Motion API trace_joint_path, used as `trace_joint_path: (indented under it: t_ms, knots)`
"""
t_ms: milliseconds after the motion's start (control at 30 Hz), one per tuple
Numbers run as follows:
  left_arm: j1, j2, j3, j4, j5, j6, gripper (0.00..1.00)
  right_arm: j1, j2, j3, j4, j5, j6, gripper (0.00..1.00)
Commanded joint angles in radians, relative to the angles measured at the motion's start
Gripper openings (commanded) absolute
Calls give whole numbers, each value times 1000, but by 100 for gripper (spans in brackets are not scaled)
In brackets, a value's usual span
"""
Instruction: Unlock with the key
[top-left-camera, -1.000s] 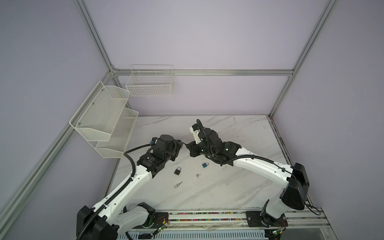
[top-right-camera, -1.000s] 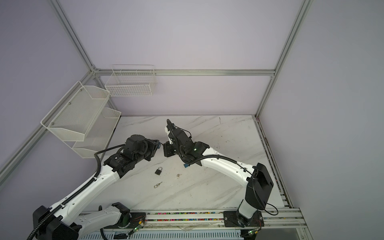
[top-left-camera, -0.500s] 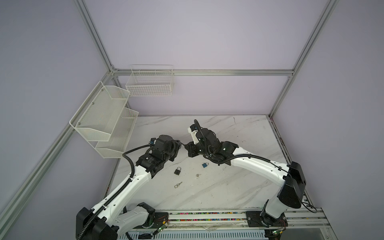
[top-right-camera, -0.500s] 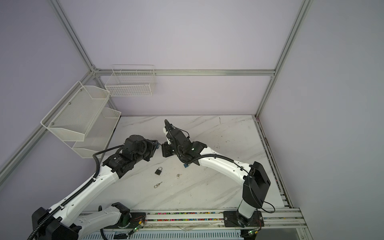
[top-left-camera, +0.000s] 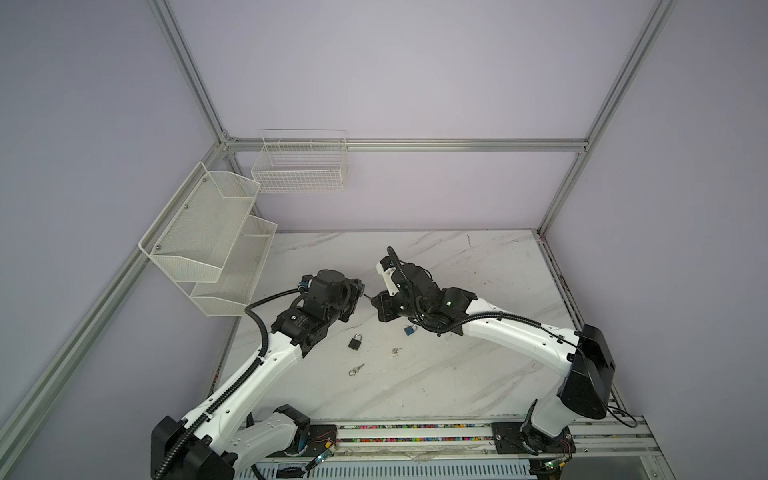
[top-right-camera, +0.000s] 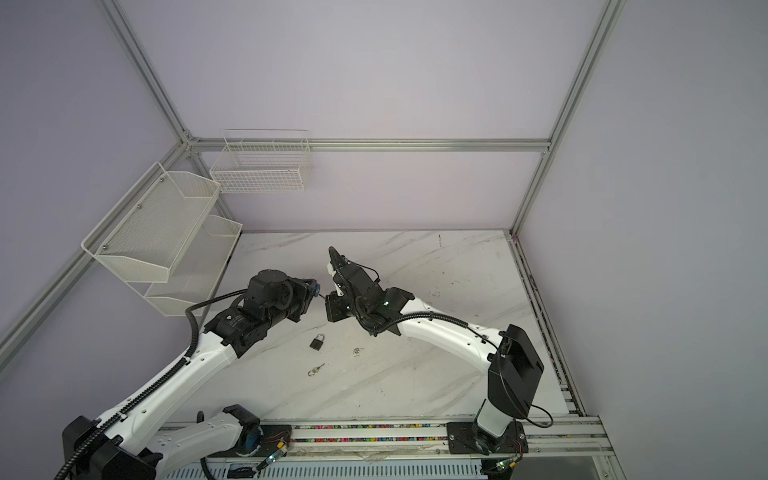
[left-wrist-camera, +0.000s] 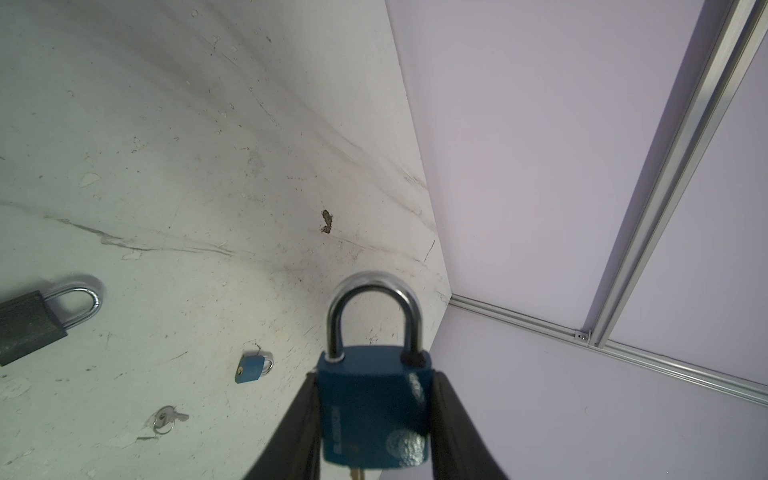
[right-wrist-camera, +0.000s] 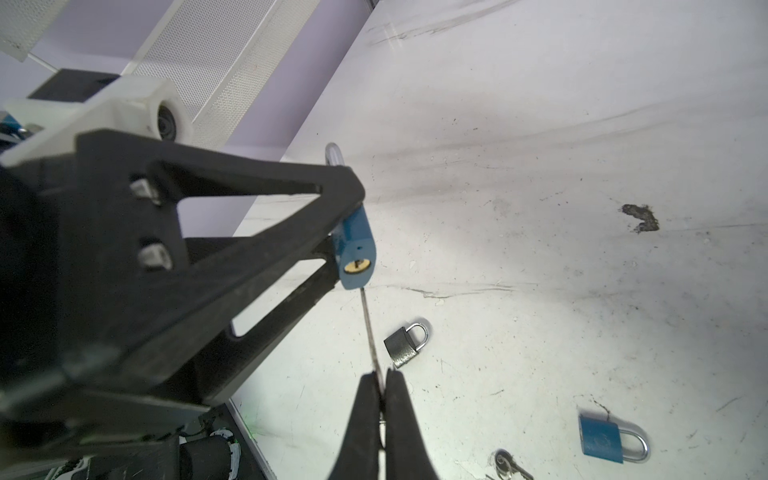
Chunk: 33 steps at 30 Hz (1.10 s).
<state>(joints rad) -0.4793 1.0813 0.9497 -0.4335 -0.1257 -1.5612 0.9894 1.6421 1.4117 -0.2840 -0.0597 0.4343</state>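
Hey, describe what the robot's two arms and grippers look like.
The left arm and right arm have white link shells with black joints. A black ribbed cable runs along the left one. The left gripper and right gripper have black tapered fingers.

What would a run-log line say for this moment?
left end effector: grips blue padlock | right end effector: pinches key | keyhole: empty

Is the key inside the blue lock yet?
Not yet. The key tip stops just outside the held padlock; its brass keyhole shows empty.
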Motion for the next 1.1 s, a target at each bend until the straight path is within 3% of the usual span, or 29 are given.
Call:
trace_joint_path:
  t_ms: [0, 533, 733, 933, 967, 1067]
  knots:
    - [-3, -31, -8, 55, 7, -10, 5, 4, 7, 48, 13, 32, 6, 0]
    - [-3, -26, -12, 104, 59, -27, 5, 2, 38, 36, 56, 8, 24, 0]
    - [-5, -11, 11, 106, 99, -3, 4, -1, 95, 124, 11, 48, 8, 0]
    - [-55, 37, 67, 123, 141, -19, 3, -1, 88, 123, 157, -78, 83, 0]
    - [-63, 38, 75, 129, 146, -22, 3, 4, 94, 139, 151, -68, 78, 0]
    - [-74, 40, 79, 165, 182, -49, 3, 67, 144, 244, 6, 152, -57, 0]
